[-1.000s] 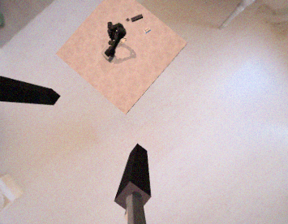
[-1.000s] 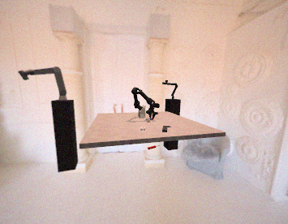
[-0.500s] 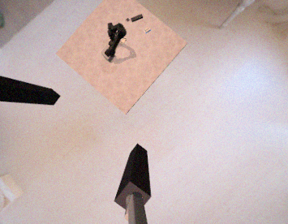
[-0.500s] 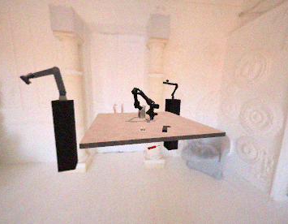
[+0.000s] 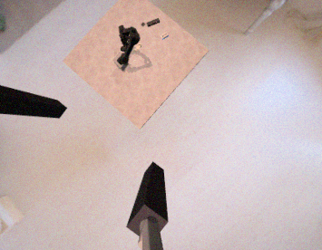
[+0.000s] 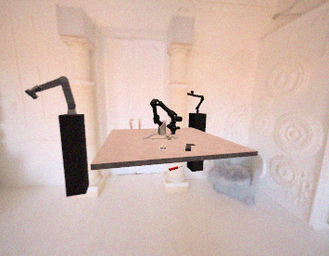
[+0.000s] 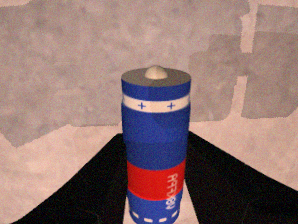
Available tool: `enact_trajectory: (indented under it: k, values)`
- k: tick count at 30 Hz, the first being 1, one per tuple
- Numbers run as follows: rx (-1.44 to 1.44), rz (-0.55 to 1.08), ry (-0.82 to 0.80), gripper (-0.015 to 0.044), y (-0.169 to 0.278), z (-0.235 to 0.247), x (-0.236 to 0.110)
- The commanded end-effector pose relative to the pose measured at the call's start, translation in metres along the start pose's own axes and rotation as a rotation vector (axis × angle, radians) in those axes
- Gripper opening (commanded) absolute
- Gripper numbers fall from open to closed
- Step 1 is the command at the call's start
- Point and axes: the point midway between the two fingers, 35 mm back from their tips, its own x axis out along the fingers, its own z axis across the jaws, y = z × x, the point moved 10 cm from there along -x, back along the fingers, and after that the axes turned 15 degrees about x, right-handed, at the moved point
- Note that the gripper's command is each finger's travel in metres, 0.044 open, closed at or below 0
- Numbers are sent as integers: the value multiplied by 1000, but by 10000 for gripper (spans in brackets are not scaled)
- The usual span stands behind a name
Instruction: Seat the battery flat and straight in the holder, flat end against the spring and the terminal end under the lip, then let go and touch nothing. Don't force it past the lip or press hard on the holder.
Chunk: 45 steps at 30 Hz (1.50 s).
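Looking down from the top view, I count one arm (image 5: 126, 43) on one tan table (image 5: 143, 91), one dark holder (image 5: 152, 22) at about 1 o'clock from the arm, plus a tiny dark speck (image 5: 142, 24) just left of it and one small pale object (image 5: 164, 35) at roughly 3 o'clock. Two black pillars (image 5: 150, 195) poke into frame. The gripper is buried under the arm's own bulk here, so the battery can't be made out.

Exterior view: same single arm (image 6: 164, 115), bent over the far half of the table (image 6: 174, 160). The holder (image 6: 189, 147) and the pale object (image 6: 163, 147) sit well apart from it nearer the front edge. Everything's tiny and blurry, so no finger detail.

Wrist view is the good one: one battery (image 7: 154, 145), blue with a red band and a white ring, terminal nub pointing to 12 o'clock. The gripper (image 7: 156, 183) is clamped on it, both black fingers touching its lower sides. The fingers run off the frame's bottom edge.
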Motion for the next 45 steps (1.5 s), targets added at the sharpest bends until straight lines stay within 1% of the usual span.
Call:
enact_trajectory:
  k: [1, 6, 19, 34, 41, 45]
  values:
    - [17, 10, -11, 82, -1, 2, -20]
    - [-38, 14, -10, 82, -5, 7, -22]
    - [-545, 14, -14, 82, -40, 45, -36]
    - [-1113, 1, -14, 82, -90, 78, -47]
    - [-1162, -2, -14, 82, -94, 80, -47]
    - [-1164, -21, -49, 82, -93, 78, -40]
